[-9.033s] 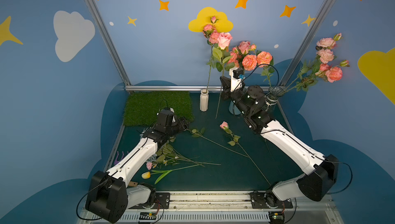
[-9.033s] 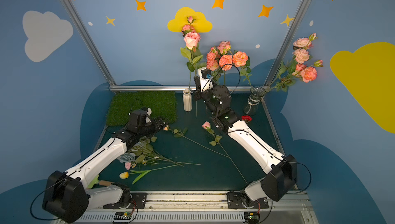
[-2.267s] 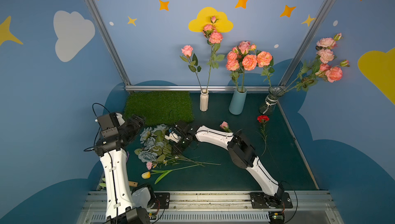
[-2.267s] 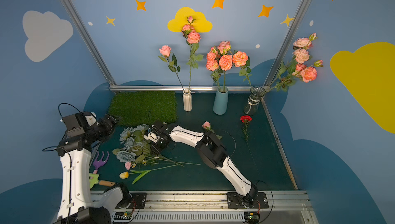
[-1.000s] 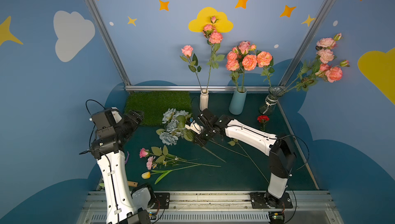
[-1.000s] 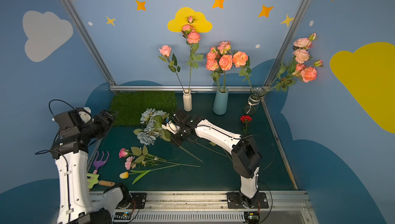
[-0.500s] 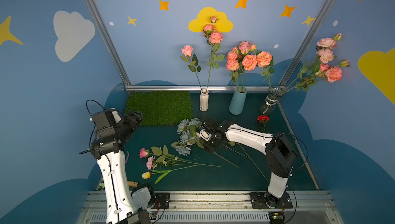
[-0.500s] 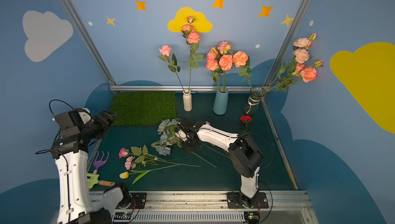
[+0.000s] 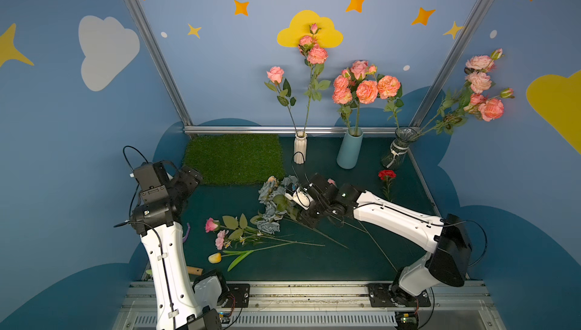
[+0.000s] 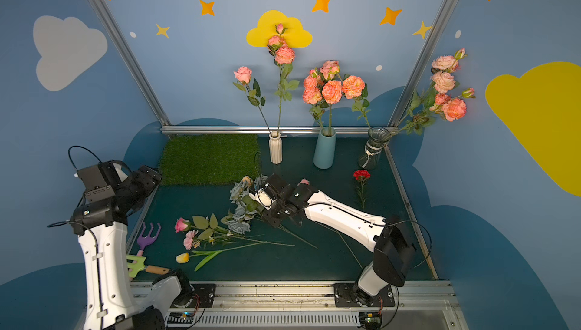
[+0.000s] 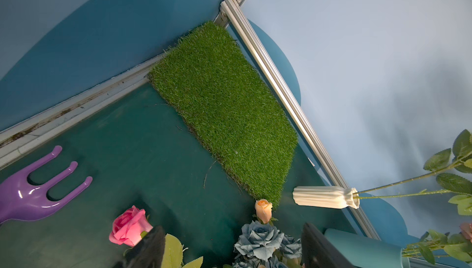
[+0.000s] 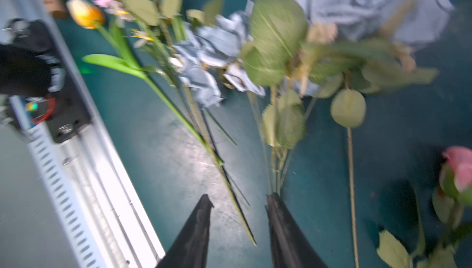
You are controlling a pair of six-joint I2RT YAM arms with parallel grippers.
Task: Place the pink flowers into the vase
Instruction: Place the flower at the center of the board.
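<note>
**Grey-blue bunch (image 9: 272, 205) shifted to mid-desk (image 9: 314, 259)**

Grey-blue bunch: held up beside the grass mat (image 9: 234, 158) a second ago, now lying at the centre. Papery fabric roses, round serrated leaves, thin wiry stems.

Right jaws: parted. Black tapered fingers (image 12: 196, 228) stand either side of bare desk, with the bunch's stem ends at one tip, and nothing is clasped.

Left jaws: spread wide and empty, raised at the left edge.

Pink flowers:
- A loose pink rose (image 9: 212, 224) and a ruffled pink bloom (image 9: 221, 239) lie left of centre, near a yellow tulip (image 9: 215, 258).
- A pink rosebud (image 9: 330, 182) lies just behind the right arm (image 9: 393, 218).
- Coral-pink blooms (image 9: 366, 91) stand in the white ribbed vase (image 9: 299, 149), the smooth teal vase (image 9: 349, 152) and the clear glass vase (image 9: 397, 152), all along the back rail.

Grass mat: shaggy green rectangle, back left.
</note>
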